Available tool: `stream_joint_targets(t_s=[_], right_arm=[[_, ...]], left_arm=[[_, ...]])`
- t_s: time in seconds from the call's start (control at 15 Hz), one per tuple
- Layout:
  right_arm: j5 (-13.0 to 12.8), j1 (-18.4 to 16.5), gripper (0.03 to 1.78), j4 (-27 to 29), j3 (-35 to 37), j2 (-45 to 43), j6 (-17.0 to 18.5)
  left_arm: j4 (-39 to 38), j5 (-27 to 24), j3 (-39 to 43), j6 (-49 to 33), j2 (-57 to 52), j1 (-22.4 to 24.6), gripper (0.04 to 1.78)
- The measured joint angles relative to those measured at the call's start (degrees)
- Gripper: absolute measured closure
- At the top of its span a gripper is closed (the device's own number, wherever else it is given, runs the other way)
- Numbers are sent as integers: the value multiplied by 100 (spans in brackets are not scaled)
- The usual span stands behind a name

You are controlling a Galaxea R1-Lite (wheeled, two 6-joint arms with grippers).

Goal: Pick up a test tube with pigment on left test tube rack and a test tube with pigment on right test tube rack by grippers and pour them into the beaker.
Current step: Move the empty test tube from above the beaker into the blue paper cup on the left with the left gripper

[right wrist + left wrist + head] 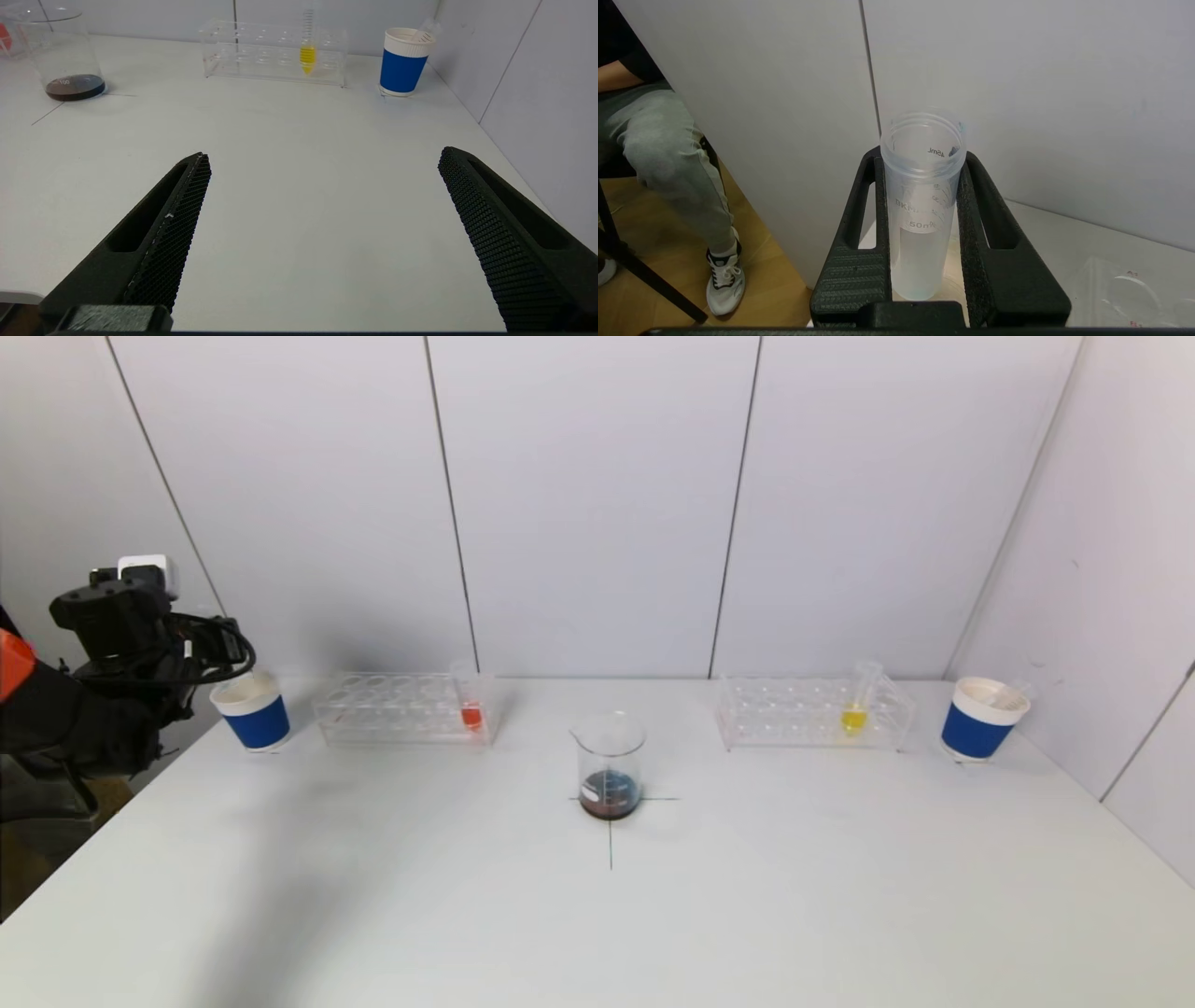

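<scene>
We see our left hand point(920, 224) clamped on an empty clear test tube point(922, 200), its fingers point(859, 261) pressed against both sides. In the head view the left arm sits at the far left edge of the bench point(597, 915), beside the left blue paper cup point(253, 711). Our right hand point(322, 233) stands wide apart above bare bench, holding nothing.

The beaker point(610, 765) stands at the middle of the bench on a drawn cross, with a shallow layer of dark liquid at its bottom. The left rack point(401, 709) is clear plastic and carries one tube with red pigment point(471, 714) at its end nearest the beaker. The right rack point(812, 712) holds one tube with yellow pigment point(854, 717), upright. Beyond it, near the wall, the right blue paper cup point(982, 719) holds a clear empty tube leaning on its rim.
</scene>
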Motion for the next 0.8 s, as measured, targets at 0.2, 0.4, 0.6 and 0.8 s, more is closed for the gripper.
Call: stream_joint_targets(t_s=[0.2,0.4,0.6,0.8], right_arm=[[-2,0,4,0,0,0,0],[-2,0,4,0,0,0,0],[0,0,4,0,0,0,2],[-2,0,4,-2,0,0,2]], left_arm=[[-322,-22,52,-49,356,28,139],[-455,-26,118,-107,577,22,139],[-667,-33,201,-112,703,1,139],[-723,-33,238,-115,802,-11,139]])
